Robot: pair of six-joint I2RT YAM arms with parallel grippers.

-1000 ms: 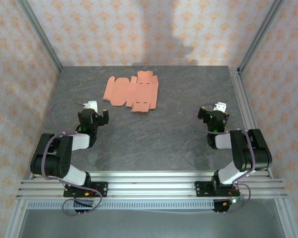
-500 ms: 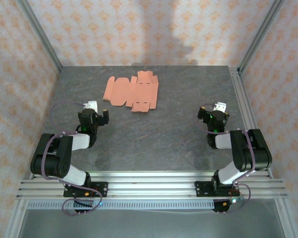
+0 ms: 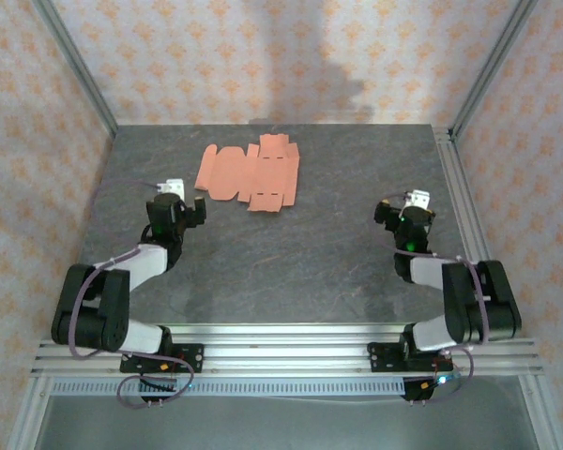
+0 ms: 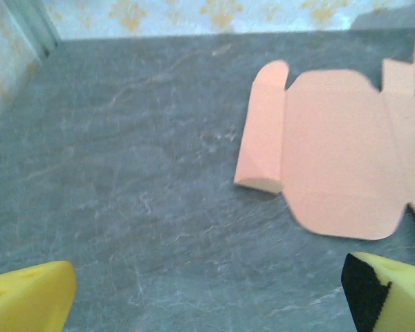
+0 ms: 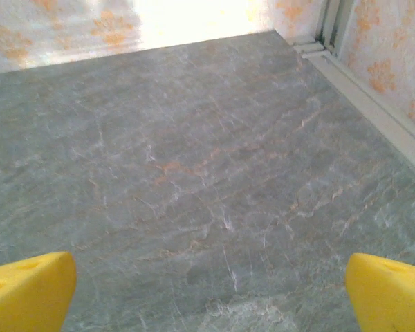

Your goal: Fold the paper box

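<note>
The paper box [image 3: 249,175] lies flat and unfolded on the table [image 3: 300,262], toward its far side. Left gripper [image 3: 180,212]: jaws spread wide, empty, near the sheet. Right gripper [image 3: 405,214]: jaws spread wide, empty, well apart from it

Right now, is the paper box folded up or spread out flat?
Spread out. The paper box lies as a flat die-cut sheet on the table; one end flap curls up slightly.

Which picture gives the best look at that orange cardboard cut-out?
The top external view: the whole paper box lies flat, unfolded, fully in frame. The left wrist view shows its left end close up, one flap curling upward. The right wrist camera faces the table instead.
</note>
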